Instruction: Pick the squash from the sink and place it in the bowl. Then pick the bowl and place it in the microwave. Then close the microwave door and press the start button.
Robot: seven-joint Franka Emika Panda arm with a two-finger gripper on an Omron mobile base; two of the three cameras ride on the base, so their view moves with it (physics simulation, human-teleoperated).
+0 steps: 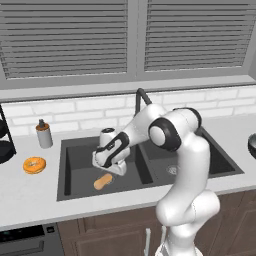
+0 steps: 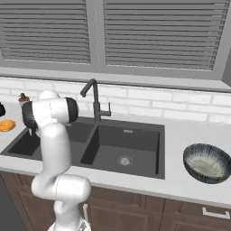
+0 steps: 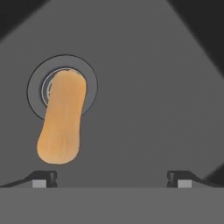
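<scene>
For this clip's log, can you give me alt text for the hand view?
A tan-orange squash lies on the dark grey sink floor, its far end over the round steel drain. The open hand hovers above, fingertips wide apart, the squash off-centre near one fingertip.

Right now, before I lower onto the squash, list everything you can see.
squash: one, tan-orange, lying on the floor of the sink's left basin, one end over the drain
sink: one, dark grey, two basins, set in the counter
faucet: one, dark, behind the sink
bowl: one, blue-grey, on the counter right of the sink
donut: one, orange, on the counter left of the sink
bottle: one, grey with brown top, by the wall behind the donut
tool: one, open, above the squash
</scene>
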